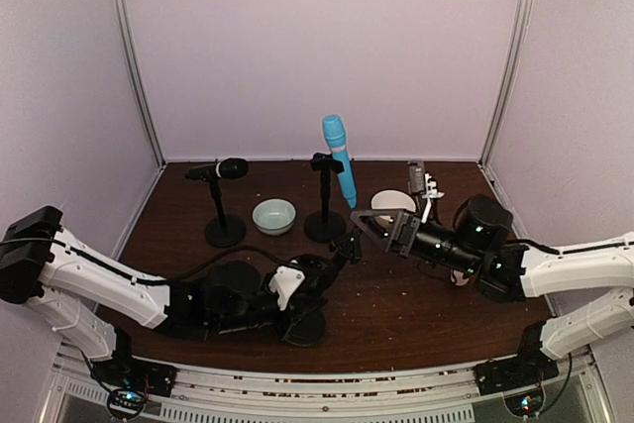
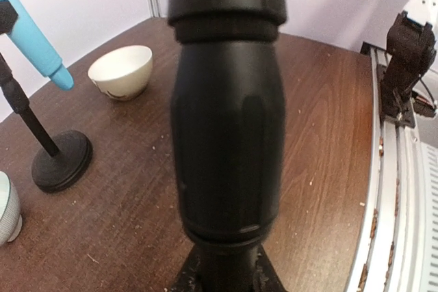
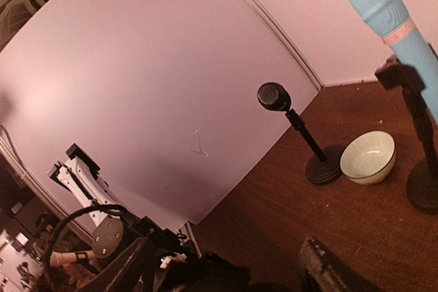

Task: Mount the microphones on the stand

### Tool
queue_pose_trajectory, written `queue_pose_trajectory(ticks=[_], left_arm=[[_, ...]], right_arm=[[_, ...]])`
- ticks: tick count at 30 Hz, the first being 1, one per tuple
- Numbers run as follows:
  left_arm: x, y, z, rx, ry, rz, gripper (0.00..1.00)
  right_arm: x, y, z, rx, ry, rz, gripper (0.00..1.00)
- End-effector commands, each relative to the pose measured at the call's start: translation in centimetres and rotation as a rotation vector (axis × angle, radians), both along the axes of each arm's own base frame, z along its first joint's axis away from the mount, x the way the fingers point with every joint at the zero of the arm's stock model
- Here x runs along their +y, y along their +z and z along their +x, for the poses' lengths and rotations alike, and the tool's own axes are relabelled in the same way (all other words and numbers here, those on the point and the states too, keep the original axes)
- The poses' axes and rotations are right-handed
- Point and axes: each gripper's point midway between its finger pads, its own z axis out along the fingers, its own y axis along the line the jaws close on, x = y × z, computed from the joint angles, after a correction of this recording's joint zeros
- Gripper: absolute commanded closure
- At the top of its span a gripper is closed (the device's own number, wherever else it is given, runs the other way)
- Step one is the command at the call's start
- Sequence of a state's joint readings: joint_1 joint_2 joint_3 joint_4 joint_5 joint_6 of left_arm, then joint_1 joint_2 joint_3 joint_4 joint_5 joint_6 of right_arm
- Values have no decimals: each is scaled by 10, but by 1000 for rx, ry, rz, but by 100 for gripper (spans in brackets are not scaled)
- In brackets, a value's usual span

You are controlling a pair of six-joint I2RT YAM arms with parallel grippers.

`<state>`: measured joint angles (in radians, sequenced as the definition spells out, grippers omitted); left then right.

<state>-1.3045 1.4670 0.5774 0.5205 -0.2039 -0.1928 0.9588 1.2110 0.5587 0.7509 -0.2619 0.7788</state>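
The light blue stick microphone [image 1: 339,158] sits tilted in the clip of the middle black round-based stand [image 1: 324,215], its head up toward the back wall. The right gripper [image 1: 369,223] hovers just to the right of that stand's base, below the microphone's lower end and apart from it. Its fingers [image 3: 130,268] are spread wide with nothing between them. From the right wrist, the blue microphone rises at the upper right.

The black stick microphone [image 1: 226,168] lies nearly level in the clip of the left black stand [image 1: 224,230], well away from both grippers. A pale green ceramic bowl [image 1: 274,215] stands between the two stands, and a white bowl [image 1: 394,202] sits just behind the right gripper.

The left gripper [image 1: 342,250] is nearly closed, low over the dark wooden table [image 1: 416,314], near the front of the middle stand. A thick black ribbed cylinder [image 2: 226,135] stands upright right against its camera and fills the left wrist view, hiding the fingers. Whether the nearly closed jaws actually pinch it cannot be told. In that view the blue microphone's lower end hangs far to the left.
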Motion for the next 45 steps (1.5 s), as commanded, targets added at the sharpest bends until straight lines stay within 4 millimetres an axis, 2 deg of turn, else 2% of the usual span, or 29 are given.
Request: queue_pose_trajectory(ticks=[1, 3, 5, 9, 12, 13, 15, 20, 26, 31, 37, 45], left_arm=[[-5, 81, 8, -44, 40, -292, 100], [-2, 80, 9, -22, 40, -309, 100], [0, 81, 10, -2, 39, -326, 100], [-1, 88, 6, 29, -11, -364, 100], [-7, 99, -4, 51, -93, -399, 100], [-9, 102, -7, 57, -121, -408, 100], [-15, 107, -15, 74, -183, -417, 100], [-25, 113, -25, 102, -258, -426, 100], [-32, 115, -29, 122, -286, -429, 100], [-36, 112, -30, 139, -302, -417, 100], [-40, 110, -31, 148, -309, -406, 100], [-33, 97, -8, 167, -199, -393, 100]], right_arm=[[-34, 41, -13, -250, -83, -109, 23], [-47, 48, -21, -309, -92, -133, 18], [-55, 45, -27, -335, -92, -154, 14], [-59, 8, -35, -325, -62, -187, 1], [-52, -2, -52, -354, 32, -144, 0], [-50, 3, -64, -408, 82, -96, 4], [-50, 1, -73, -448, 119, -44, 11], [-30, -4, -76, -445, 203, -33, 20], [-4, 1, -78, -405, 275, 17, 30], [7, 11, -79, -411, 293, 63, 32], [24, 8, -83, -384, 348, 55, 34], [31, 5, -96, -365, 404, 40, 37]])
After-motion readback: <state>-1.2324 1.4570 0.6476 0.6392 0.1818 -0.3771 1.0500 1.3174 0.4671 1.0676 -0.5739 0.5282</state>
